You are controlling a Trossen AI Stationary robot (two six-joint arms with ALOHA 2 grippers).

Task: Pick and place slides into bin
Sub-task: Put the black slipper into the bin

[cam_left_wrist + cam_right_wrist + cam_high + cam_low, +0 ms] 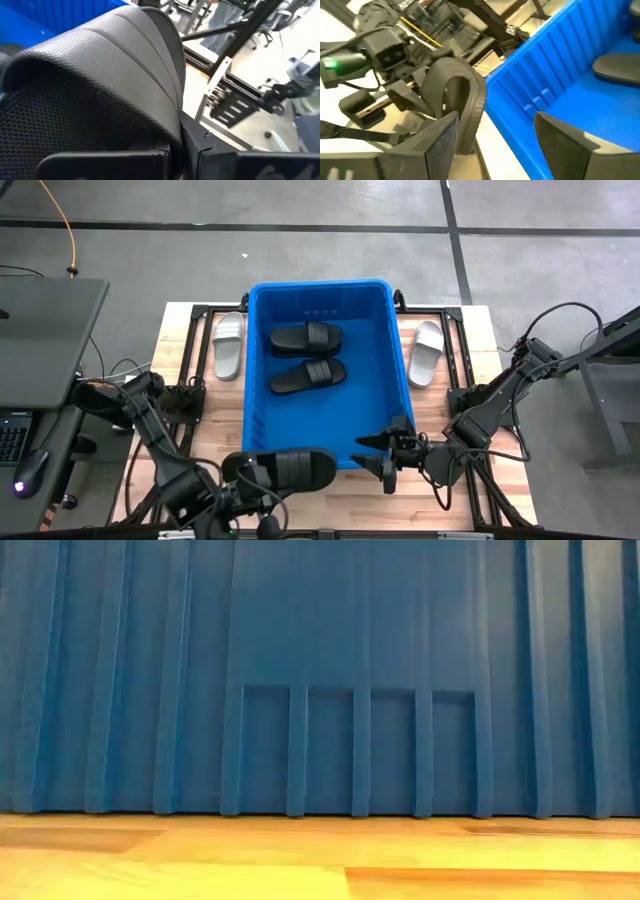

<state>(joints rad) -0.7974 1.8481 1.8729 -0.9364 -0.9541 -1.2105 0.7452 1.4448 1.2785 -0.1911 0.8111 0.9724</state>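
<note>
The blue bin (255, 380) stands mid-table; its ribbed wall fills the low view (320, 670). Two black slides (306, 338) (308, 375) lie on the bin's floor. A white slide (228, 345) lies flat on the table left of the bin, and another white slide (427, 353) lies right of it. My left gripper (248, 476) is shut on a third black slide (295, 468) just outside the bin's near wall. My right gripper (377, 460) is open and empty at the bin's near right corner; its view (502, 145) looks toward the held slide (460, 100). My left gripper holds the black slide by its near long edge, pinched between the two fingers. The fingers come in about level from the table's left and lie along the slide. The ribbed strap (125, 60) rises just past the fingers. The slide is clear of the table.
Black frame rails (190, 395) run along the table's left and right sides beside the bin. A desk with a keyboard and mouse (30, 465) stands off the table's left. Bare wood (330, 495) shows between the bin and the near edge.
</note>
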